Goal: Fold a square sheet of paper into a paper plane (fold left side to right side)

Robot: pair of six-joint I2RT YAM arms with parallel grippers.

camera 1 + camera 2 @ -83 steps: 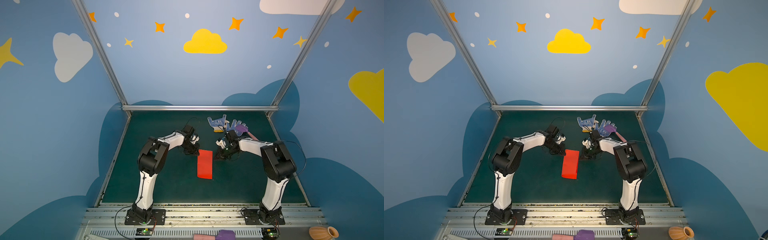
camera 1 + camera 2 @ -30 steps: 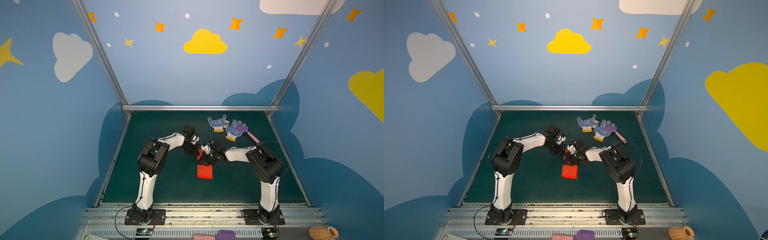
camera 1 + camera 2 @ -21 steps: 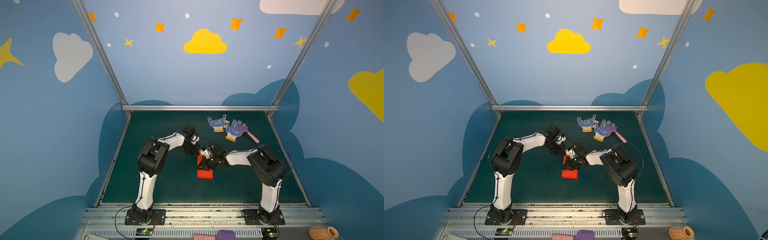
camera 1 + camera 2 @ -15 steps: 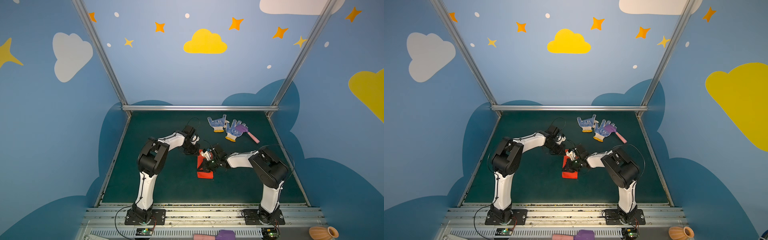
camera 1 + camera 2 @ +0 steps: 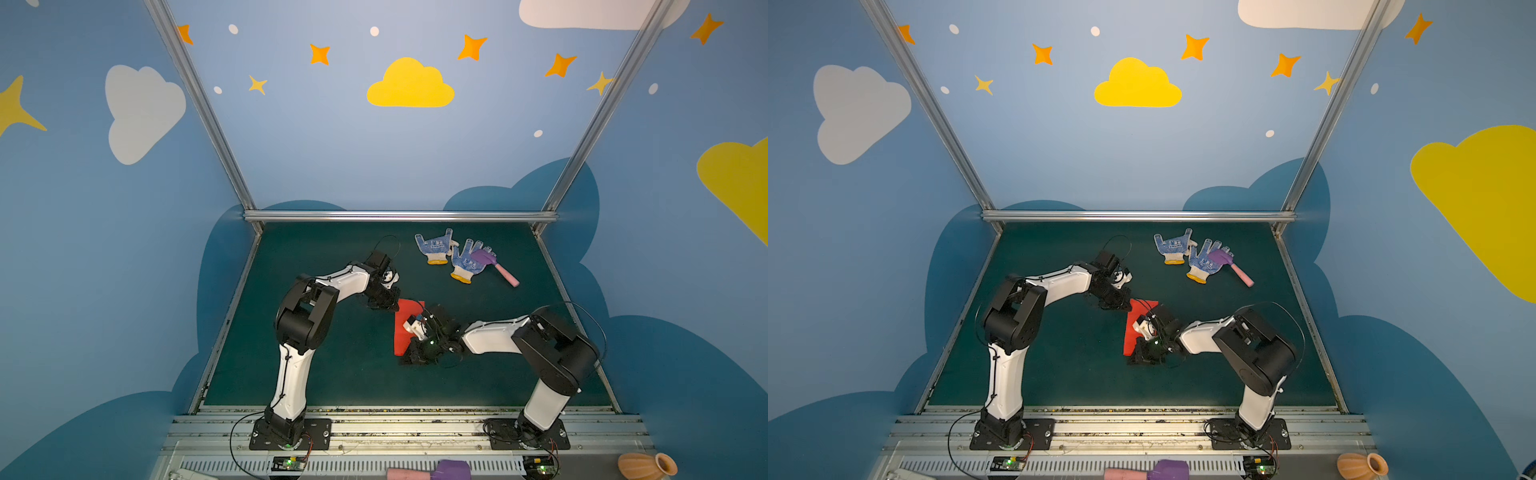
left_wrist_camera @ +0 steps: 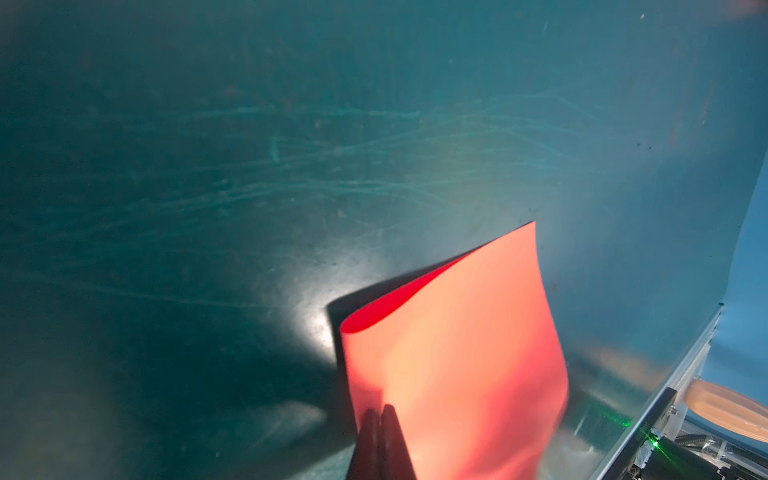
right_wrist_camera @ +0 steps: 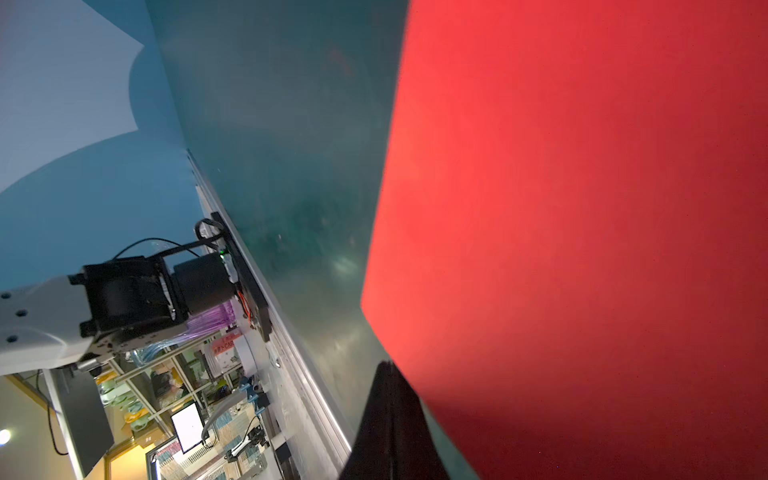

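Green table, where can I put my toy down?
Bare dark green mat lies back left, beside the left arm, and along the front rail. Crowded: folded red paper mid-table; blue-dotted white gloves and purple-and-pink toy hammer, back right.

The red sheet (image 5: 1128, 343) lay mid-bench — left gripper (image 5: 1126, 306) at its far-left corner, right gripper (image 5: 1139, 358) over its near end — gloves (image 5: 1200, 262) and toy hammer (image 5: 1223, 258) near the far edge.

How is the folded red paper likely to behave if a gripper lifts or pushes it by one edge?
Probably floppy: in the left wrist view the red paper bows, its upper layer gaping open. Likely very light, so a push may slide it across the glossy green mat rather than crease it.
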